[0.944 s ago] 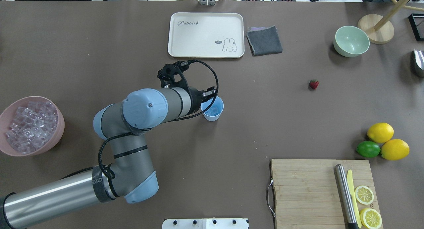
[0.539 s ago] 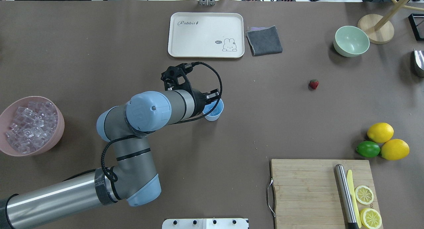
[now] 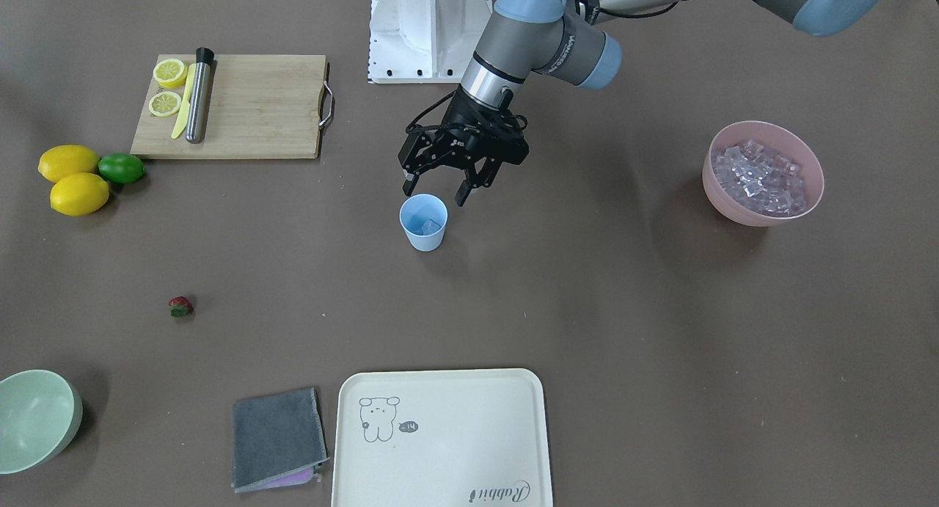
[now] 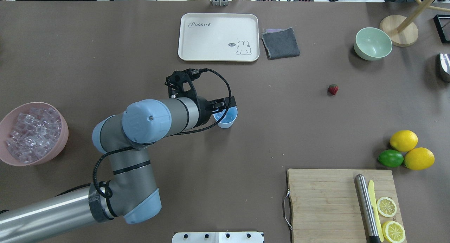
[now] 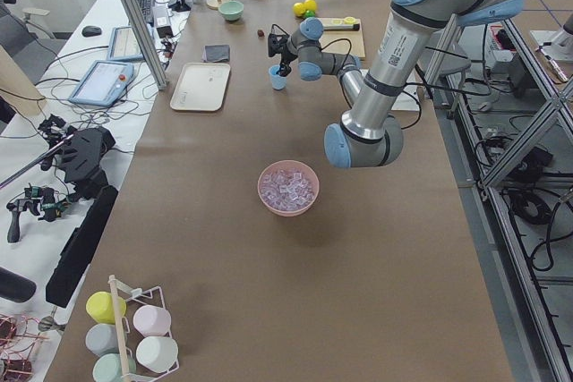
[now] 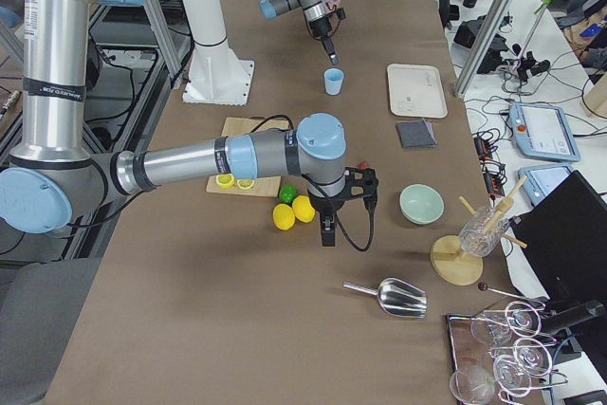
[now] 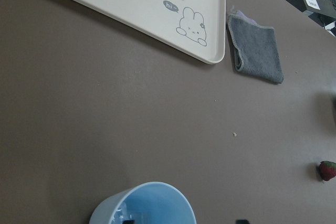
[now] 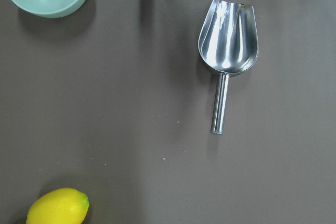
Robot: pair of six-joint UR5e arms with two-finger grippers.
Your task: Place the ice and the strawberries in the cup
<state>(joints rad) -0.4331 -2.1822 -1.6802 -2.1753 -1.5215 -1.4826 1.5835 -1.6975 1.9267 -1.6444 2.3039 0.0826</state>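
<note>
The light-blue cup [image 3: 423, 232] stands mid-table, with one clear ice cube [image 3: 430, 224] inside it. My left gripper [image 3: 434, 196] hangs just above the cup's rim on the robot's side, open and holding nothing. The overhead view shows my wrist over part of the cup [image 4: 227, 118]. The pink bowl [image 3: 763, 208] holds several more ice cubes [image 3: 760, 175]. A red strawberry [image 4: 333, 89] lies alone on the table, and also shows as the strawberry [image 7: 327, 170] in the left wrist view. My right gripper [image 6: 327, 232] hovers near the lemons; it is open.
A cream tray [image 4: 197, 42] and a grey cloth [image 4: 280, 43] lie beyond the cup. A pale green bowl [image 4: 372, 43], two lemons [image 4: 403, 140] with a lime [image 4: 390, 158], and a cutting board [image 4: 323, 204] sit at the right. A metal scoop [image 8: 228, 45] lies under my right wrist.
My left arm's elbow swung a little to the right, then back to the left. The gripper stayed over the cup. Cup and strawberry have not moved.
</note>
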